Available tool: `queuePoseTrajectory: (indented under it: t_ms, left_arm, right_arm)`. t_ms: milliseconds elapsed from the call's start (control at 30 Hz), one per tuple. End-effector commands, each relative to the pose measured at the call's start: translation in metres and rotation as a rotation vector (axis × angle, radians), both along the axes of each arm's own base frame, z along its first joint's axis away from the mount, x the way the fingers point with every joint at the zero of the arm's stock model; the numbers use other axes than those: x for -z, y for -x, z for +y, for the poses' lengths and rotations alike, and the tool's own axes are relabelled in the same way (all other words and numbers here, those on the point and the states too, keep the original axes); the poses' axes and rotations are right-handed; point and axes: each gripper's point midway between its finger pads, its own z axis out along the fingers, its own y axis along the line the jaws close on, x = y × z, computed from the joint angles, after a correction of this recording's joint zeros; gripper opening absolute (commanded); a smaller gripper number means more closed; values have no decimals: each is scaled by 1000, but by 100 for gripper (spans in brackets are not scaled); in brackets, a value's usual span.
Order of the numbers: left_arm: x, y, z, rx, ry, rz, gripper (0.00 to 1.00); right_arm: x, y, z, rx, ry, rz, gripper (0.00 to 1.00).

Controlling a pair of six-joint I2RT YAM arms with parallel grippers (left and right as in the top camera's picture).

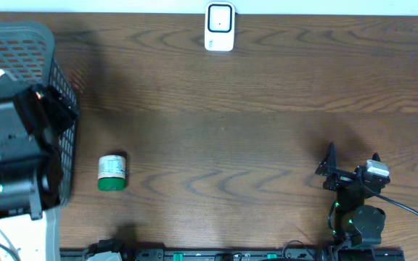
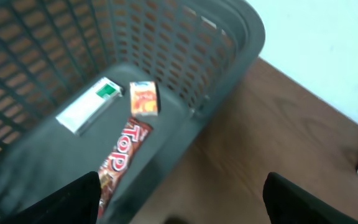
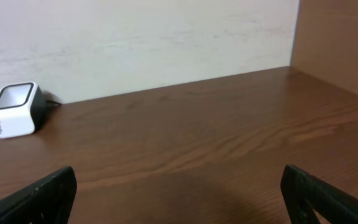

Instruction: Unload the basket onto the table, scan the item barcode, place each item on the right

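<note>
Smooth wood-grain table (image 1: 267, 145), perforated plastic basket (image 2: 166, 56), glossy plastic scanner (image 1: 219, 27).

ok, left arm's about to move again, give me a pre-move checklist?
1. Left gripper open with nothing between the fingers: ok.
2. Left gripper above the basket, with the white-green box, orange packet and Top bar in view below: ok.
3. Barcode visible on any basket item: cannot tell, the view is blurred.
4. Scanner at the far table edge, nothing in front of it: ok.
5. Right gripper open, empty and away from the basket: ok.
6. Green-capped jar upright: not ok, it lies on its side on the table beside the basket.
</note>
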Motion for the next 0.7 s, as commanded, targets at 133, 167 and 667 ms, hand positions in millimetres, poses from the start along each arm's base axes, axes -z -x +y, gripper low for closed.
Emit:
queuePoseTrajectory:
  t_ms: [133, 167, 667]
  left_arm:
    - [26, -24, -11, 77, 71, 81, 84]
    - [29, -26, -13, 86, 80, 86, 84]
    - [93, -38, -66, 398, 186, 335, 84]
  right_arm:
    - [1, 0, -1, 3, 6, 5, 99]
    - [1, 0, -1, 3, 6, 5, 99]
    - [1, 0, -1, 3, 6, 5, 99]
